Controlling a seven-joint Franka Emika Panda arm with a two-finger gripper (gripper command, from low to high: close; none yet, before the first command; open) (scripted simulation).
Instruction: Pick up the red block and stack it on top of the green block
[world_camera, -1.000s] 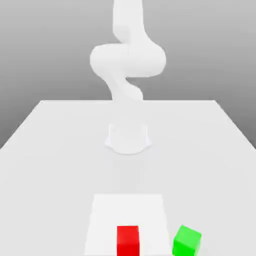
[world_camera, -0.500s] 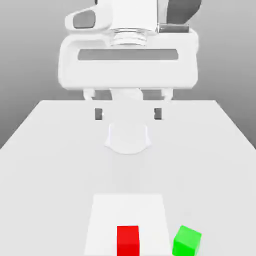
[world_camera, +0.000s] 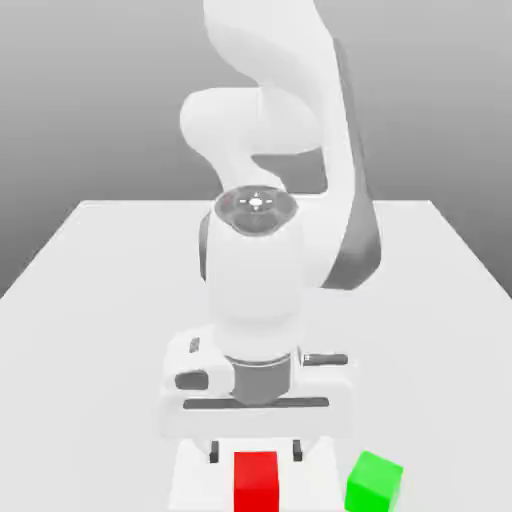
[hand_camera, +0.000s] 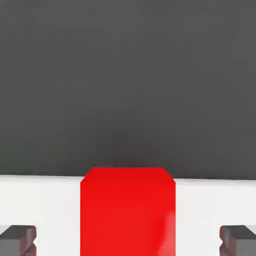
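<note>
Approach step: gripper (world_camera: 254, 452), fingers (hand_camera: 18, 239) spread apart, straddles the red block (world_camera: 256, 481) on the tabletop (world_camera: 90, 300); green block (world_camera: 374, 482) sits just beside. Next: descend, then close on the cube

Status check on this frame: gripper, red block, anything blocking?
Gripper open, fingers either side of red block, not gripping. Green block apart, toward the exterior view's right. Nothing in the way.

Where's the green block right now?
In the exterior view, the green block sits on the table near the bottom edge, just to that view's right of the red block, apart from it.
</note>
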